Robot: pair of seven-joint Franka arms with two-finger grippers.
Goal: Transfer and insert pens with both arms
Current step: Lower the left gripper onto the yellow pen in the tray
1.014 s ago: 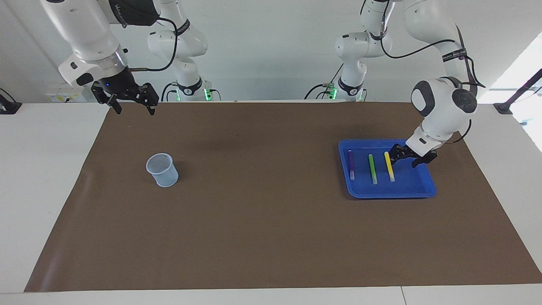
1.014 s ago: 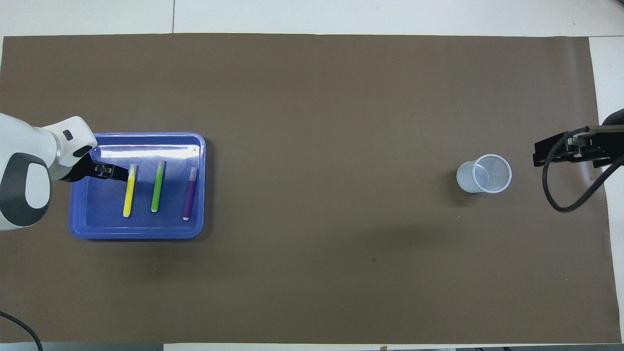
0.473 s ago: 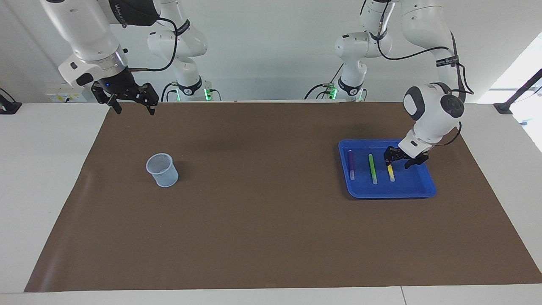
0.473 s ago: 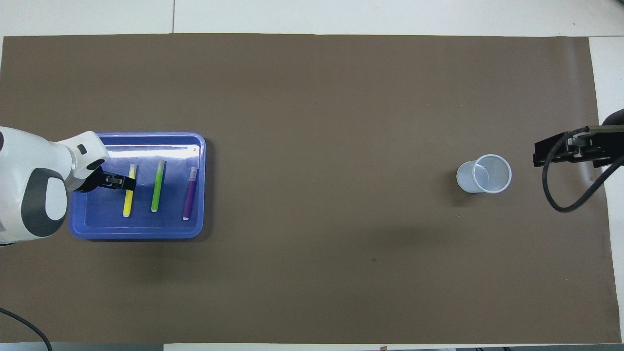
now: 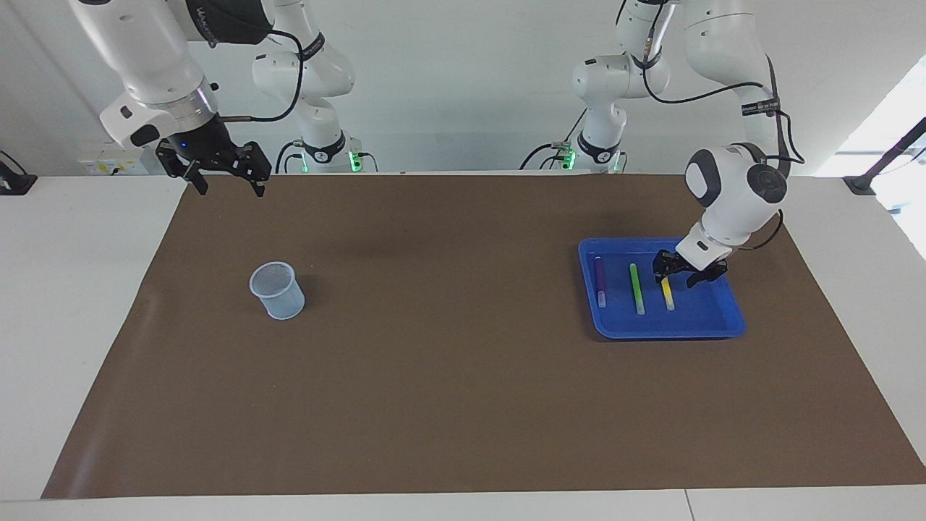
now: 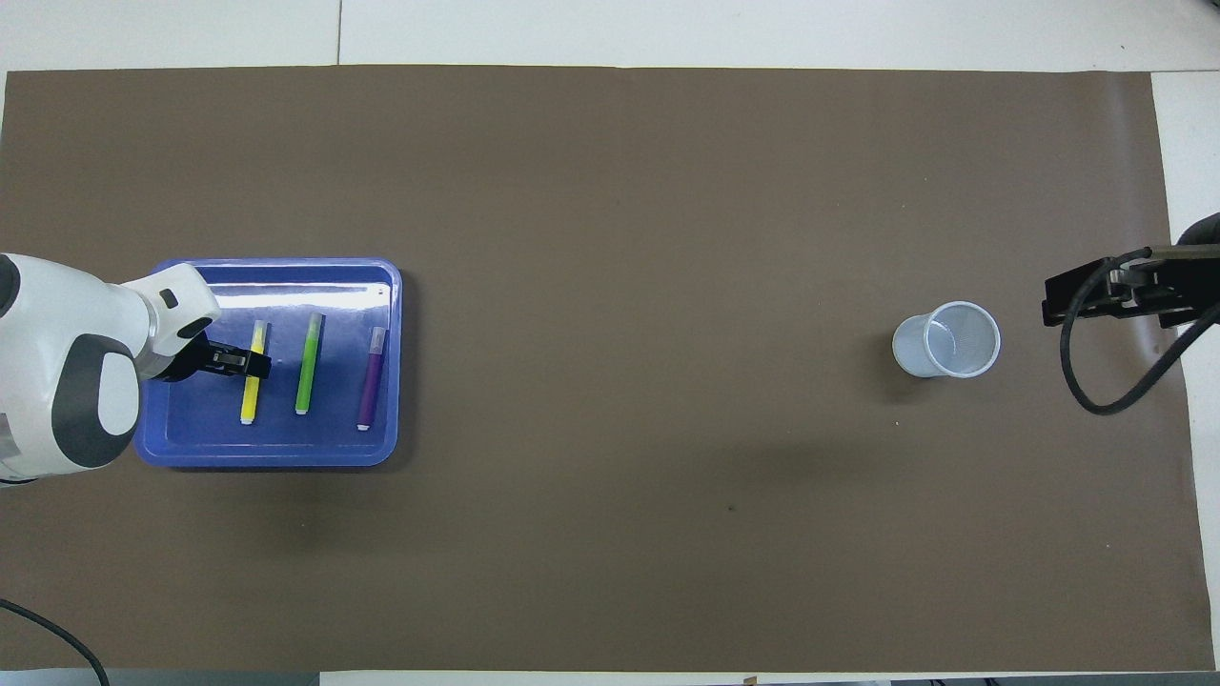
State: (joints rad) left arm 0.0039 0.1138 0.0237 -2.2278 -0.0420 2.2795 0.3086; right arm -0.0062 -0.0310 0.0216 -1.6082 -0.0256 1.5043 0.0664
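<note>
Plastic tray (image 5: 727,322) (image 6: 191,448), glossy blue, shallow, with rounded corners and a raised rim, lies on a matte brown mat (image 5: 463,405) (image 6: 610,191) toward the left arm's end of the table. In the tray lie three slim straight pens side by side, apart from one another, each with a pale whitish end pointing away from the robots. The yellow pen (image 5: 668,295) (image 6: 250,400) is the one closest to the tray's outer side at the left arm's end, the green pen (image 5: 636,288) (image 6: 307,364) lies in the middle, and the purple pen (image 5: 600,281) (image 6: 370,379) lies on the side of the tray toward the cup.

The left gripper (image 5: 678,273) (image 6: 250,362) is low in the tray, right at the middle of the yellow pen. Its black fingers are parted, not closed on the pen; whether they touch it I cannot tell.

A translucent pale bluish cup (image 5: 277,290) (image 6: 945,339), round, tapered and finely ribbed, stands upright on the mat well apart from the tray, toward the right arm's end.

The right gripper (image 5: 228,174) (image 6: 1106,291) waits in the air over the mat's edge, its fingers spread wide and holding nothing.
</note>
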